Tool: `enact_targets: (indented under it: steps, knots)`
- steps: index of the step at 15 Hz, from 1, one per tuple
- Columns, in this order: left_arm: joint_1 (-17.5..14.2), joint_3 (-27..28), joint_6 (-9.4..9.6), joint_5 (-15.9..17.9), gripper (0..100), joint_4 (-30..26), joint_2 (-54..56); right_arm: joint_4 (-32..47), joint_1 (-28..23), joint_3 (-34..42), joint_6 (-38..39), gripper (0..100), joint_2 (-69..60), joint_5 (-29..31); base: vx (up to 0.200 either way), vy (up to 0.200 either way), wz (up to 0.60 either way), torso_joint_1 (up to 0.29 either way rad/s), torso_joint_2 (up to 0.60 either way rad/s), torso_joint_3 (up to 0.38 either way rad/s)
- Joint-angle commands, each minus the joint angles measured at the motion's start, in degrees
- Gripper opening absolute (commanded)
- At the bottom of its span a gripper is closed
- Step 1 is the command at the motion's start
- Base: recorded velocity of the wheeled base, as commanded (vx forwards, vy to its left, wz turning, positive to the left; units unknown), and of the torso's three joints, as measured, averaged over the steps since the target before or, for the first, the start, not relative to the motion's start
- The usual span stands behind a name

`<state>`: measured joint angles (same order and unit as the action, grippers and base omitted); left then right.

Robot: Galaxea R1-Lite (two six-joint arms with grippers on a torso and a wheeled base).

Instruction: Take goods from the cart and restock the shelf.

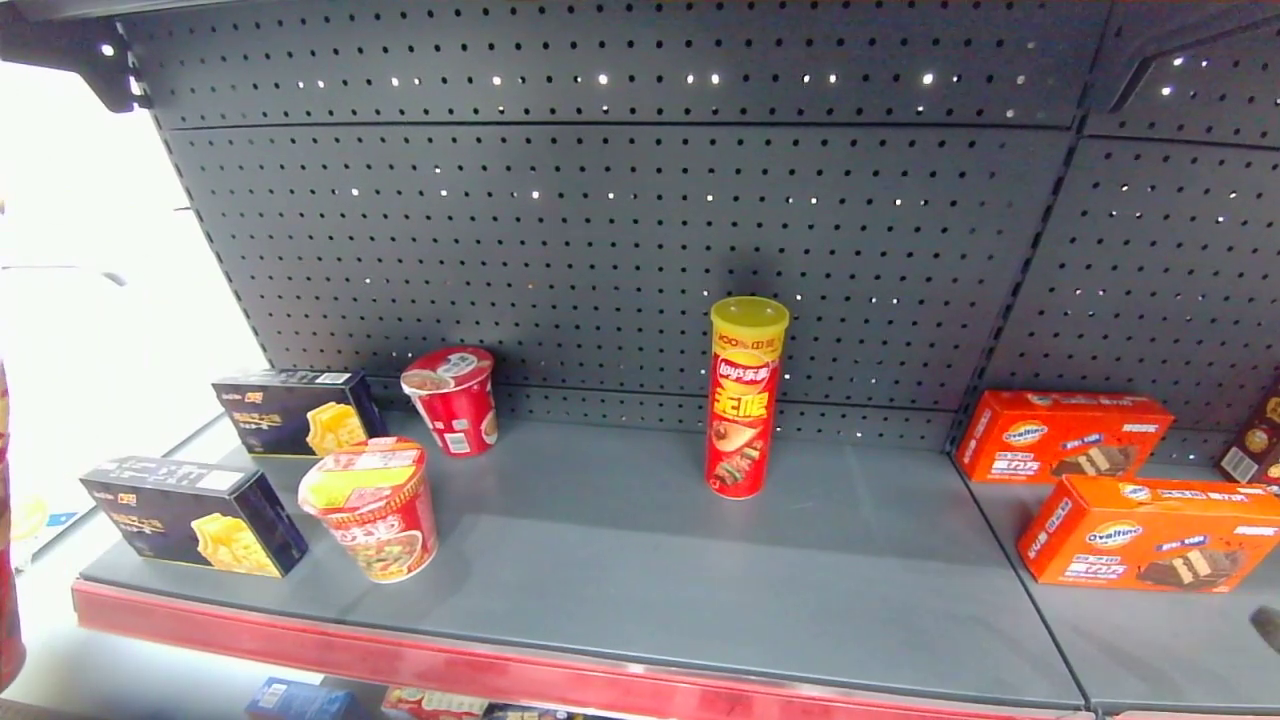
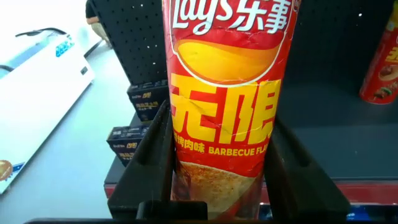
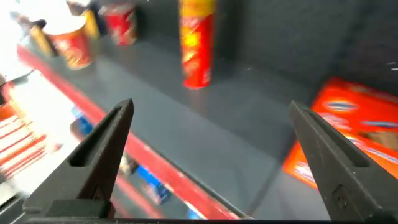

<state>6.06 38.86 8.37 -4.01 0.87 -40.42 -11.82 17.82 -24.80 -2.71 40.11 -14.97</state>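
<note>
A red chips can (image 2: 227, 93) with a barbecue label stands upright between the dark fingers (image 2: 149, 158) of my left gripper (image 2: 221, 127), which is shut on it, in front of the shelf's left end. A red sliver of this can (image 1: 8, 520) shows at the head view's left edge. A second chips can (image 1: 745, 400) with a yellow lid stands upright at the middle back of the grey shelf (image 1: 620, 560). My right gripper (image 3: 211, 106) hangs open and holds nothing, out in front of the shelf's red front edge (image 3: 93, 112), with the standing can (image 3: 198, 43) beyond it.
Two dark boxes (image 1: 195, 515) and two red noodle cups (image 1: 375, 510) occupy the shelf's left part. Orange boxes (image 1: 1150, 530) lie on the neighbouring shelf at the right. A perforated back panel (image 1: 600, 250) closes the rear. Bare shelf lies around the standing can.
</note>
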Motion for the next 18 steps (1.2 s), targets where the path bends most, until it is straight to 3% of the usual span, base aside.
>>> enact_targets:
  steps: [1, 3, 5, 8, 10, 16, 18]
  knots:
    - [0.0, -0.2, -0.03, 0.0, 0, 0.1, 0.0, -3.3, 4.2, -0.9, 0.2, 100, 11.2, -0.1, 0.0, 0.0, 0.0, 0.0, 0.0, 0.0]
    - [0.0, -0.8, -0.2, -0.1, 0, 0.1, -0.2, -18.9, 4.0, -2.5, 1.6, 100, 24.2, -0.6, 0.0, 0.0, 0.0, 0.0, 0.0, 0.0]
    - [0.0, -1.8, -0.29, -0.1, 0, 0.1, -0.1, -27.7, 3.2, -5.7, 1.7, 100, 33.7, -4.6, 0.0, 0.0, 0.0, 0.0, 0.0, 0.0]
    - [0.0, -1.9, -0.9, 0.1, 0, 0.1, -0.1, -29.2, 3.0, -10.5, 1.5, 100, 41.0, -7.2, 0.0, 0.0, 0.0, 0.0, 0.0, 0.0]
    - [0.1, -2.1, -2.93, 0.4, 0, 0.0, -0.2, -29.3, 2.8, -14.8, 1.4, 100, 46.3, -9.6, 0.0, 0.0, 0.0, 0.0, 0.0, 0.0]
    - [0.2, -2.9, -3.28, 2.4, 0, 0.4, -0.4, -29.5, 2.7, -21.3, 0.0, 100, 55.2, -17.8, 0.0, 0.0, 0.0, 0.0, 0.0, 0.0]
    - [0.2, -3.1, -4.51, 3.2, 0, 0.5, -0.4, -29.2, 2.8, -24.4, -0.4, 100, 59.0, -18.6, 0.0, 0.0, 0.0, 0.0, 0.0, 0.0]
